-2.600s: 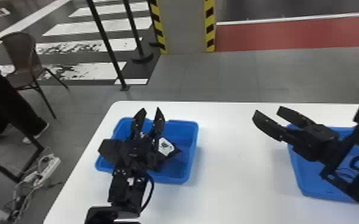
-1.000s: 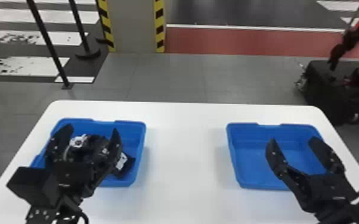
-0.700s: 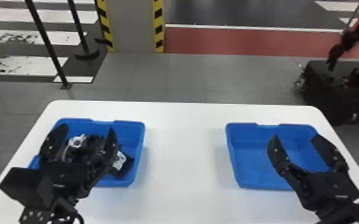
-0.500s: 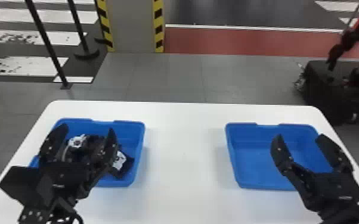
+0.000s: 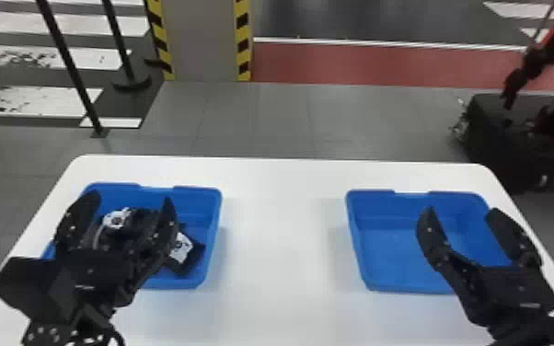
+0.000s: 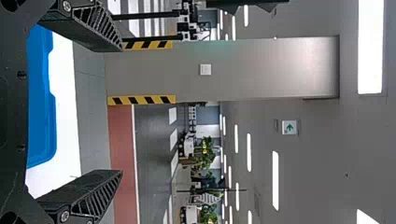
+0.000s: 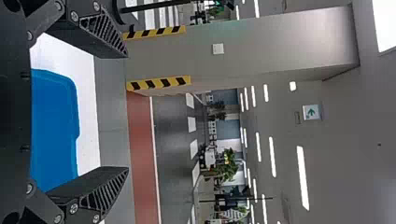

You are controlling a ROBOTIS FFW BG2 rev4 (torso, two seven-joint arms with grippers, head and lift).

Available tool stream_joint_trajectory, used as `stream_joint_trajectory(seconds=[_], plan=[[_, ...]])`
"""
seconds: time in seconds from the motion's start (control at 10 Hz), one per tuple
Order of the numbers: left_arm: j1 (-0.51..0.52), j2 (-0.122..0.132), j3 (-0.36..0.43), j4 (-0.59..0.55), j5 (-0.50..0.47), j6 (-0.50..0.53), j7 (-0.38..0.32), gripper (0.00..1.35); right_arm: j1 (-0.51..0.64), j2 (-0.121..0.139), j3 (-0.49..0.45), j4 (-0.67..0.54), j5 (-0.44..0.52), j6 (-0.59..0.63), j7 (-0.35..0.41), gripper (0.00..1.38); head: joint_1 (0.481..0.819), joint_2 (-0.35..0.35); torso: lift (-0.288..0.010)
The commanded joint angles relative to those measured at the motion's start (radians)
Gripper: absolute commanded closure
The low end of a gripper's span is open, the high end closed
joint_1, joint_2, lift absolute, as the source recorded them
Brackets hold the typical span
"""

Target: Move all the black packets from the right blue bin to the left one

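Transfer appears complete, black packets [image 5: 183,252] in the left blue bin [image 5: 215,225]; next, retract both wide-open, empty jaws.

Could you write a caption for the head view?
White table: left tool open over the left blue bin with black packets, right tool open over the right blue bin.
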Motion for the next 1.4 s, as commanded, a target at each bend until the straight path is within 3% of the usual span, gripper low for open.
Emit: stream_joint_trajectory(seconds=[0.0, 1.3], plan=[[0.000, -0.003, 0.001, 0.000, 0.000, 0.000, 0.000, 0.09, -0.004, 0.000, 0.000, 0.006, -0.003, 0.000, -0.001, 0.17, 0.695, -0.016, -0.110], [-0.007, -0.003, -0.005, 0.000, 0.009, 0.022, 0.000, 0.10, -0.009, 0.000, 0.000, 0.011, -0.011, -0.017, 0.000, 0.17, 0.695, -0.021, -0.110]])
